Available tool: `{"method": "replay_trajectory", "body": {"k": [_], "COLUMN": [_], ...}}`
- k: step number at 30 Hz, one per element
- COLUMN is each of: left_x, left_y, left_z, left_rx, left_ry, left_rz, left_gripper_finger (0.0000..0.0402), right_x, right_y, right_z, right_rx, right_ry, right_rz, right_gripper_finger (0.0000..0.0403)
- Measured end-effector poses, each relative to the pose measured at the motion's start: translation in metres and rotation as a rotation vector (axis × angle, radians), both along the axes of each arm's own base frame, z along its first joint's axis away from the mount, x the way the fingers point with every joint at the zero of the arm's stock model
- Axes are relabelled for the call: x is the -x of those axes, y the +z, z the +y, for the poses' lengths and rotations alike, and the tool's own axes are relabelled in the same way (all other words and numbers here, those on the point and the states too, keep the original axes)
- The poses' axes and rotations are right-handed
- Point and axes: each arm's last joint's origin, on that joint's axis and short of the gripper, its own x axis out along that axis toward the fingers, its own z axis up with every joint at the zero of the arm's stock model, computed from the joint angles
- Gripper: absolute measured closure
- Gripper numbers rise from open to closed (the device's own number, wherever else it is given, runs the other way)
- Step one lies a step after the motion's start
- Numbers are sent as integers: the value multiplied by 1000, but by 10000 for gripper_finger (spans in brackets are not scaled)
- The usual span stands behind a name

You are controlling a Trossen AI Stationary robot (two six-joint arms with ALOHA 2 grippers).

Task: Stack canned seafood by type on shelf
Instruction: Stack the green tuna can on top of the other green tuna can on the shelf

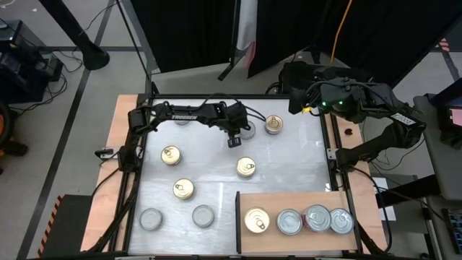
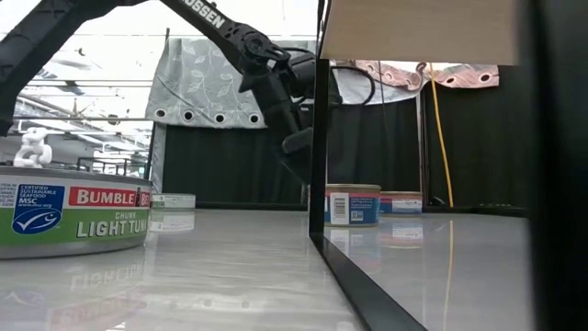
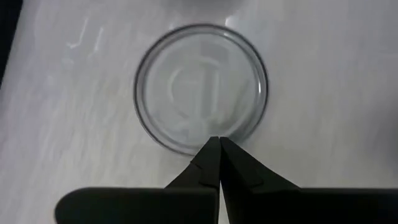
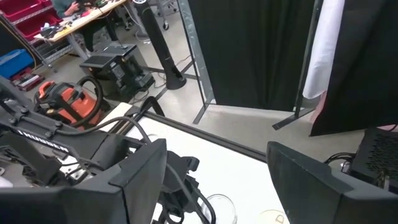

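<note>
White glossy surface point(image 1: 289, 159): I see the tins spread across it, the wooden shelf point(image 1: 303, 201) laid at its near right corner.
Left arm: I have it reaching across the far side, its tool point(image 1: 234, 141) over a silver-topped tin point(image 1: 247, 131).
Left tool: in my left wrist view the two fingers point(image 3: 208, 163) are pressed together with nothing between them, tips at the rim of that silver-topped tin point(image 3: 201, 87), which stands on the surface.
Gold-topped tins, left to right: one at mid left point(image 1: 171, 154), one nearer me point(image 1: 183, 189), one at centre point(image 1: 246, 167), one at the far side point(image 1: 273, 124).
Silver tins at near left: two side by side point(image 1: 151, 219) and point(image 1: 203, 215).
Far-left tin: one point(image 1: 184, 118) mostly hidden under the left arm.
Shelf row, left to right: a gold-topped tin point(image 1: 256, 221), then three silver ones point(image 1: 289, 222), point(image 1: 317, 217), point(image 1: 341, 221), close together.
Right arm: I have it parked off the far right corner, its tool point(image 1: 307, 90) raised.
Right tool: fingers point(image 4: 143, 180) partly open, holding nothing.
</note>
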Motion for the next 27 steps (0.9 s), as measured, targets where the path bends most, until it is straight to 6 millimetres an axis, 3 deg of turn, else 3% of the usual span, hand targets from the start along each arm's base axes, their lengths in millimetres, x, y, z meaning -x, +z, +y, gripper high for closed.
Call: {"method": "replay_trajectory", "body": {"k": [10,19,23,27], "left_x": [-2,16,30,45], "left_y": [-14,-31,-10,46], "left_z": [-7,-24,-36,-46], "left_rx": [-1,72,98,79], "left_ry": [-6,-10,-1,-23], "left_rz": [66,303,374,253], "left_gripper_finger": [397,398,398,398], "right_x": [-1,-1,-1,-1], "right_y": [0,-1,-2,-4], "right_z": [1,1,2,3], "right_rx": [-17,-28,-56,-85], "right_ry": [22,47,90,119], "right_rz": [-3,5,14,26], "right_gripper_finger": [135,135,135,135]}}
